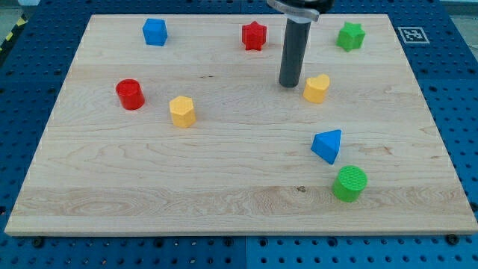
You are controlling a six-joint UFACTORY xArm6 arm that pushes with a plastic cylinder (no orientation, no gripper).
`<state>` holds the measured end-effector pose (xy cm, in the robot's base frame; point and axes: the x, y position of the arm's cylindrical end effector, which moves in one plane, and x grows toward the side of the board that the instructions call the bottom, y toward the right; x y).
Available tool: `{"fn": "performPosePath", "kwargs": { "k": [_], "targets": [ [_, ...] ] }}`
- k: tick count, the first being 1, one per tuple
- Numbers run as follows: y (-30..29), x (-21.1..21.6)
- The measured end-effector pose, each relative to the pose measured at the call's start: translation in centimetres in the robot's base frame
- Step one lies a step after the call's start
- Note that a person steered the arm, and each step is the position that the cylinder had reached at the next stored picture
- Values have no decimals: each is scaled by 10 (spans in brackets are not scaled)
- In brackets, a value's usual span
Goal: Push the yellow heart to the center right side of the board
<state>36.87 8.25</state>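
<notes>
Sitting my tip just left of yellow plastic heart, lining up rightward push across wooden desk; end effector being plain rod, nothing clamping.

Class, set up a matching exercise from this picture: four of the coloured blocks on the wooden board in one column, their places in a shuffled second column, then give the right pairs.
Column one:
1. yellow heart block
2. green cylinder block
3. blue cube block
4. red cylinder block

Column two:
A. top of the view, left of middle
B. just right of my tip
C. near the view's left edge
D. lower right, below the blue triangle block

Pairs: 1-B, 2-D, 3-A, 4-C
</notes>
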Motion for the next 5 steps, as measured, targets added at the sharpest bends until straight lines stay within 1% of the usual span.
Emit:
{"fn": "performPosePath", "kwargs": {
  "k": [1, 2, 3, 4, 5],
  "targets": [
    [32, 12],
    [64, 38],
    [46, 36],
    [5, 40],
    [8, 70]
  ]
}}
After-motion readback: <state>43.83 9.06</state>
